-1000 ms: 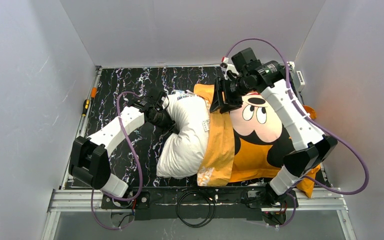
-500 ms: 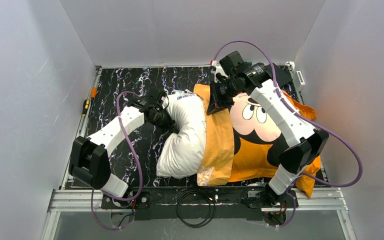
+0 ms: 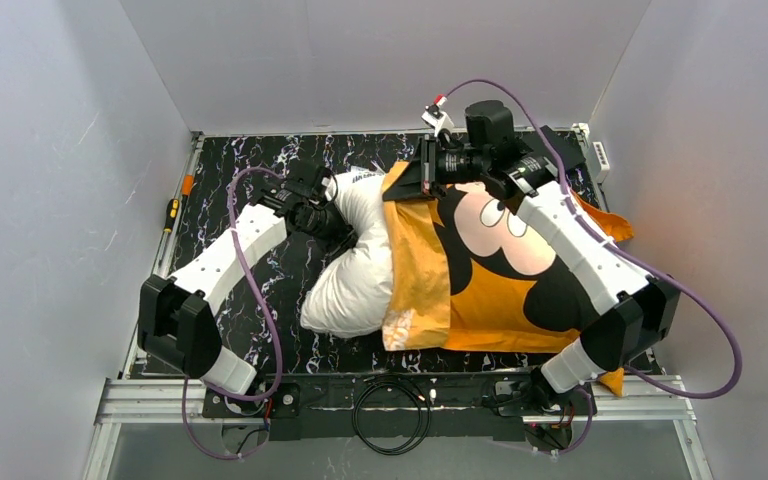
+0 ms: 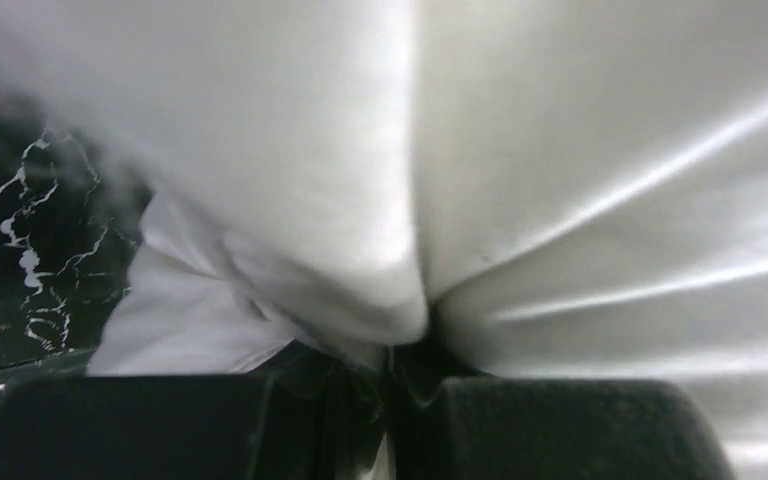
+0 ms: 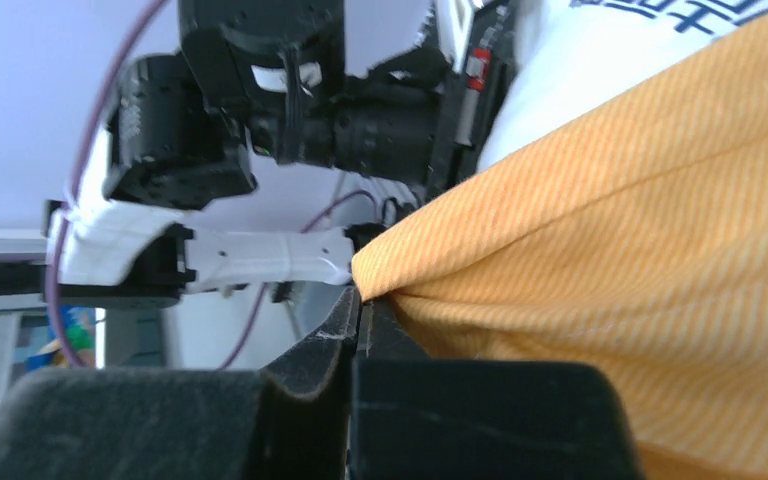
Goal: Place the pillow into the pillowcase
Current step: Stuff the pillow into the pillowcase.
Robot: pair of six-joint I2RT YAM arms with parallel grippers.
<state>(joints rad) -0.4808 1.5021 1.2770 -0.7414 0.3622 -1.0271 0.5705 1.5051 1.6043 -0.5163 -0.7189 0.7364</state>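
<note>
The off-white pillow (image 3: 352,275) lies mid-table, its right part inside the orange Mickey Mouse pillowcase (image 3: 490,290). My left gripper (image 3: 336,222) is shut on a fold of the pillow's left side; in the left wrist view, bunched white pillow fabric (image 4: 290,250) runs in between the closed jaws of the left gripper (image 4: 397,365). My right gripper (image 3: 412,180) is shut on the far corner of the pillowcase's open hem. In the right wrist view, the right gripper (image 5: 362,305) pinches orange pillowcase cloth (image 5: 610,260), with the pillow (image 5: 600,60) behind.
The black marbled table (image 3: 250,160) is boxed in by grey walls on three sides. A screwdriver (image 3: 171,213) lies at its left edge and a white power strip (image 3: 601,155) at the far right. A cable loop (image 3: 390,405) hangs at the front rail.
My right gripper has closed on the pillowcase's far hem corner and drawn it left, so the case covers more of the pillow. The left gripper kept its hold and shifted slightly.
</note>
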